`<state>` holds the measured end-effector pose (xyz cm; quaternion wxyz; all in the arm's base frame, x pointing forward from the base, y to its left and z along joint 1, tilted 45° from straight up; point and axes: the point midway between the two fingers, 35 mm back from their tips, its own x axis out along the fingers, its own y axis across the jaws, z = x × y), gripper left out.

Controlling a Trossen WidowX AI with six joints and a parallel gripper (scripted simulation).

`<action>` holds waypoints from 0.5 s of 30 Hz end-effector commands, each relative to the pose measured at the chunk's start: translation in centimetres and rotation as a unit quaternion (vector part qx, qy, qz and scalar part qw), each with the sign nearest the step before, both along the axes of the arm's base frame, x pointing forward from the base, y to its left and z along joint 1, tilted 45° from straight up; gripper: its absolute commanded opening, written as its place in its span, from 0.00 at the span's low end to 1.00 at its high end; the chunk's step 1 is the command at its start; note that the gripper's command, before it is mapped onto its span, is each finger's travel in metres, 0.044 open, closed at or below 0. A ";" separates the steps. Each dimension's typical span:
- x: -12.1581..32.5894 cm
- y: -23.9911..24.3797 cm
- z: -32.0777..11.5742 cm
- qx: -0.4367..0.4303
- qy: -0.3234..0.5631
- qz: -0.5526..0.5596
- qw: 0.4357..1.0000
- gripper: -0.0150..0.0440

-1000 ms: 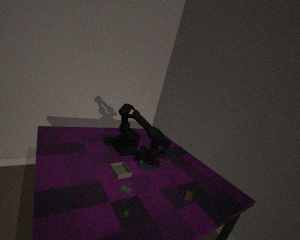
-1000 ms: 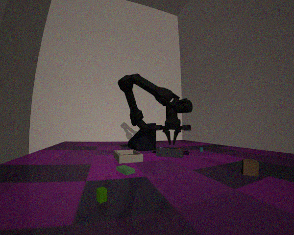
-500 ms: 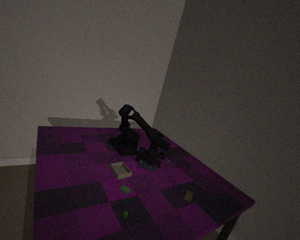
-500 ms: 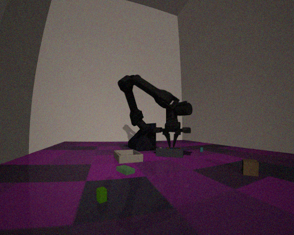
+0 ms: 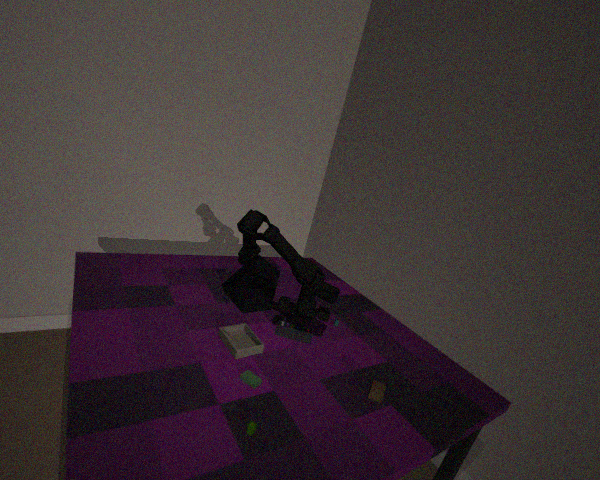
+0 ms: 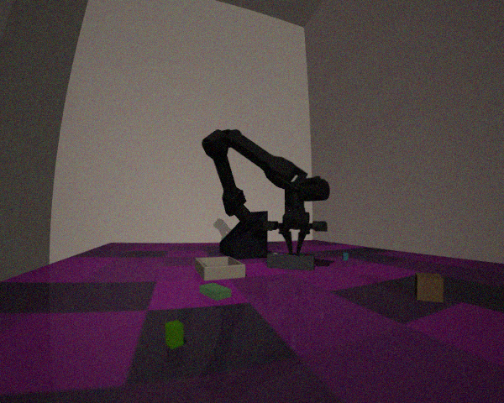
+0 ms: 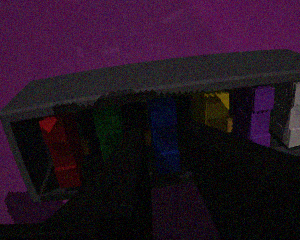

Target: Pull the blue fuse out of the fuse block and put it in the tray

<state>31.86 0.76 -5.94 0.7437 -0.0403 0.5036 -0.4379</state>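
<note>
Jaws point straight down over the fuse block, their tips just above its top edge in the exterior view. They stand narrowly parted and hold nothing. In the wrist view the two dark fingers rise from the lower edge, and the blue fuse appears in the gap between them, seated in its slot in the block. Whether the fingertips reach the fuse cannot be told in the dim light. Along the block, from left to right in the wrist view, sit a red fuse, a green fuse, the blue one, a yellow fuse, a purple fuse and a white fuse. Tray rests on the purple-and-dark chequered desk, beside the block and apart from it, towards the left in the exterior view. Arm bends over from its base behind the tray.
</note>
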 end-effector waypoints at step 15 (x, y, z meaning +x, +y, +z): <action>0.0 -0.1 -0.1 0.000 0.001 0.000 1.000 0.25</action>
